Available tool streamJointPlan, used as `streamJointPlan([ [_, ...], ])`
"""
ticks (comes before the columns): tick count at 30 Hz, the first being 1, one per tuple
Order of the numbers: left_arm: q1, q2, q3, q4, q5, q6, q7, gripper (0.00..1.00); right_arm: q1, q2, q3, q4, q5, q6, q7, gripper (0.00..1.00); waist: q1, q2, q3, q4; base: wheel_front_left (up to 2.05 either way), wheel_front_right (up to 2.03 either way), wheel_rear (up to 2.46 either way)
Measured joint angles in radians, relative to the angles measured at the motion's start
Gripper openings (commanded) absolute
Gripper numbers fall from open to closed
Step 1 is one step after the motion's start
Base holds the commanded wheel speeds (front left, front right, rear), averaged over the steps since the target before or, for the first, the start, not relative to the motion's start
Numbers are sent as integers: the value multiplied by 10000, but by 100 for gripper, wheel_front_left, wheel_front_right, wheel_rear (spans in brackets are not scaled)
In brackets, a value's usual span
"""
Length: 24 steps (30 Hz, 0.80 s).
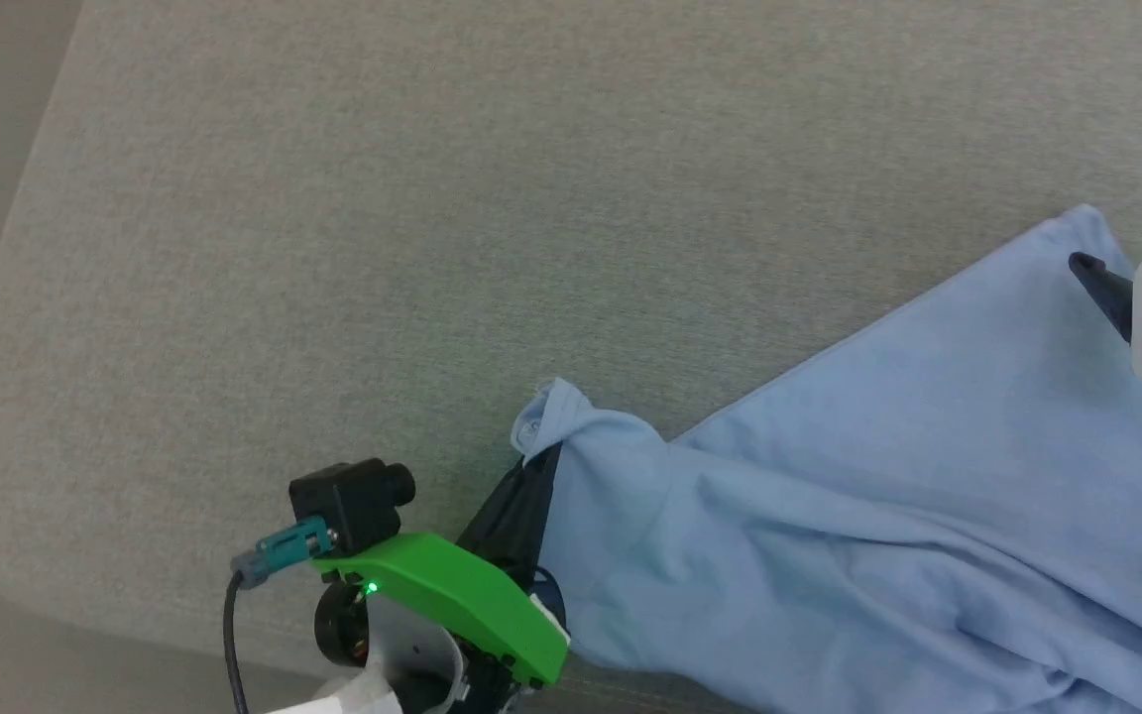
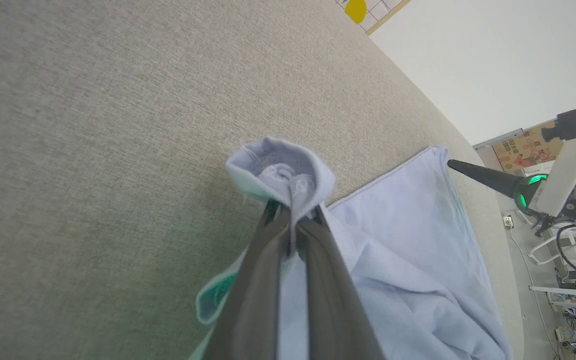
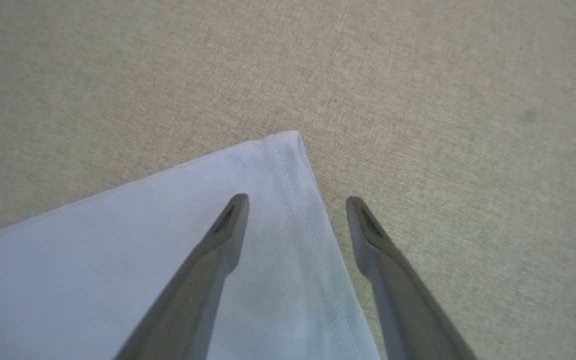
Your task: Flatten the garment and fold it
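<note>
- Garment (image 1: 878, 496) lay rumpled on the surface (image 1: 432, 198); we judged it light and limp.
- Left gripper (image 2: 292, 220) clenched a bunched corner; right gripper (image 3: 294, 202), released, straddled the hem corner, our likeliest hold.

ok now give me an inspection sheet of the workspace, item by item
surface: grey-beige woven cloth tabletop, rounded corner at its near left
job's things: light blue soft-fabric T-shirt, creased, one hemmed corner lying flat
clutter: nothing seen
grippers: left gripper shut on a bunched bit of the T-shirt; right gripper open, fingers straddling the hemmed corner's edge
cables: black cable running from the teal plug at the left wrist camera
surroundings: white wall beyond the tabletop, brown printed poster beside it
</note>
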Motion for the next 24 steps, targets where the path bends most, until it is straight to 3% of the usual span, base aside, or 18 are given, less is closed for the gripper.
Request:
streamJointPlan([
  [5,-57,-31,-81,42,2,-4,0,0,-214,-286,337,537,82,0,-2,100,0,0,277,355,0,0,0],
  [6,-60,-31,-86,48,2,-4,0,0,-269,-320,368,594,113,0,6,40,0,0,327,405,0,0,0],
  [7,-66,-31,-90,52,2,-4,0,0,-322,-357,387,629,165,0,8,11,0,0,363,442,0,0,0],
  [8,-78,-33,-94,59,2,-4,0,0,-394,-410,447,669,245,0,61,0,0,0,402,484,0,0,0],
  [15,-98,-25,29,140,-8,12,-4,0,-503,-476,617,757,514,0,-79,0,0,0,297,477,0,0,0],
  [24,-131,98,612,702,-228,-50,-178,0,2,238,-67,1001,516,0,-2286,0,0,0,-643,64,0,0,0],
])
